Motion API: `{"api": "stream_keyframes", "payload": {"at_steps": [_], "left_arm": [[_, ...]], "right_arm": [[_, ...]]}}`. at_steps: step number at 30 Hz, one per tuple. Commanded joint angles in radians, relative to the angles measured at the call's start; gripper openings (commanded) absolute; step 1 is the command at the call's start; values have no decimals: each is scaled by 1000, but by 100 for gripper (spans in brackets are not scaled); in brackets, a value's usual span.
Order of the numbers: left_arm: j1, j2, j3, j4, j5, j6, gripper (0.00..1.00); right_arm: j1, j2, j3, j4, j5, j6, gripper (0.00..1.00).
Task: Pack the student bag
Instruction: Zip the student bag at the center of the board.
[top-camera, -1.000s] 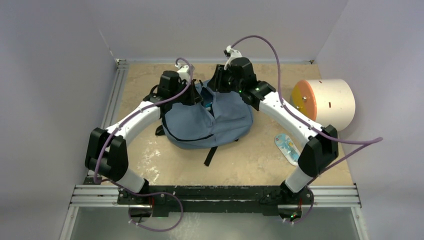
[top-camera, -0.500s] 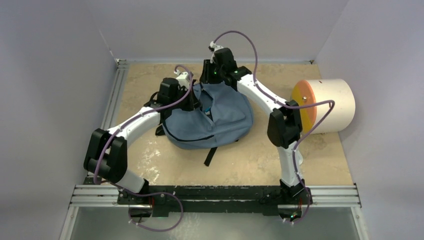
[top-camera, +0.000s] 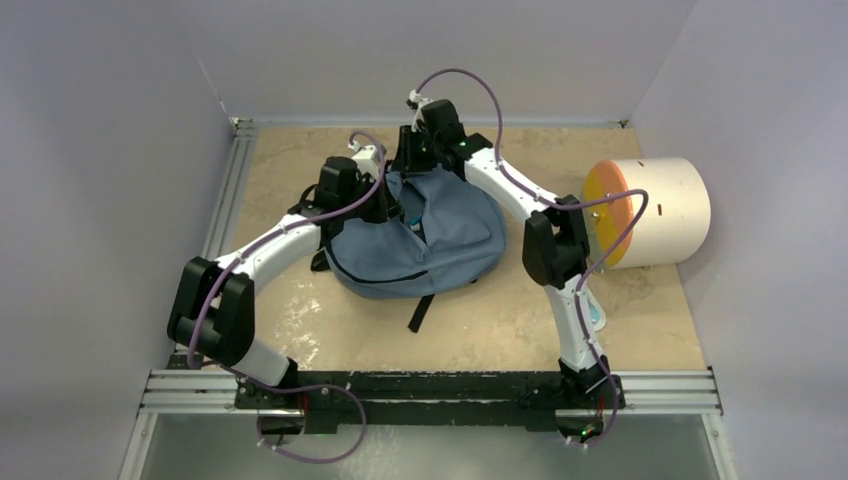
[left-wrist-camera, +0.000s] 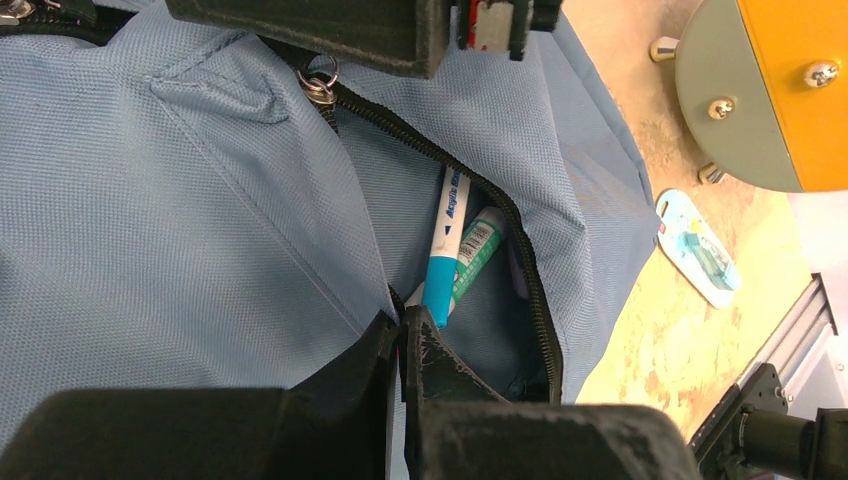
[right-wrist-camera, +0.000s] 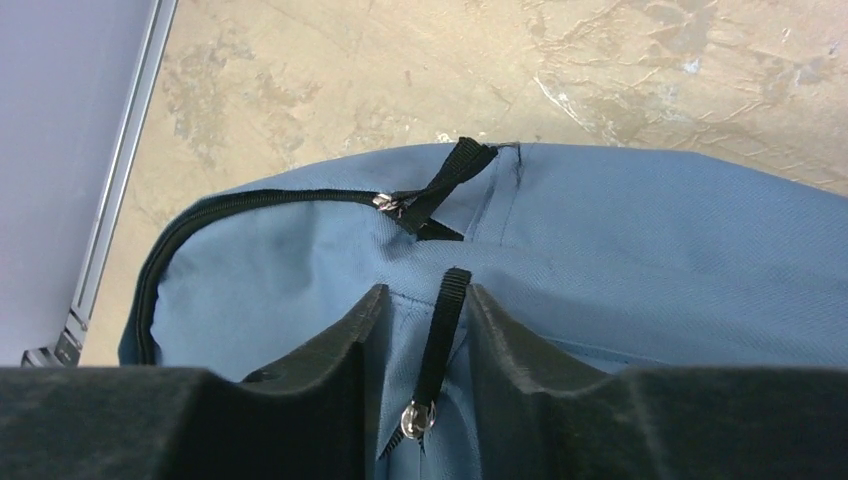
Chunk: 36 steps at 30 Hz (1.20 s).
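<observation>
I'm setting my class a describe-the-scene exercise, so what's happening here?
Two robot arms work on the student bag. The left gripper is shut on fabric at the edge of its open pocket, which holds a blue marker and a green-labelled tube. The right gripper straddles a black zipper pull at the bag's top, jaws apart. A flat packet lies on the table.

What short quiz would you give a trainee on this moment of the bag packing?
1. True or false: the bag is zipped fully shut.
2. What lies between the right gripper's fingers? A, a ruler; B, a black strap; C, nothing.
3. Which gripper pinches the bag's fabric?
Key: 1 false, markers show through an opening; 2 B; 3 the left gripper.
</observation>
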Motion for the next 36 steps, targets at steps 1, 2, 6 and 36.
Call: {"api": "stream_keyframes", "payload": {"at_steps": [1,2,6,36], "left_arm": [[8,-50,-14,34,14,-18,0],[8,-50,-14,36,14,-19,0],[8,-51,-16,36,13,-19,0],[18,-64,-23,51,74,-75,7]], "right_arm": [[-2,12,51,3,-38,-13,31],[-2,13,49,4,-42,-11,28],[-2,9,46,3,-46,-8,21],[-19,-340,-360,268,-126,23,0]]}}
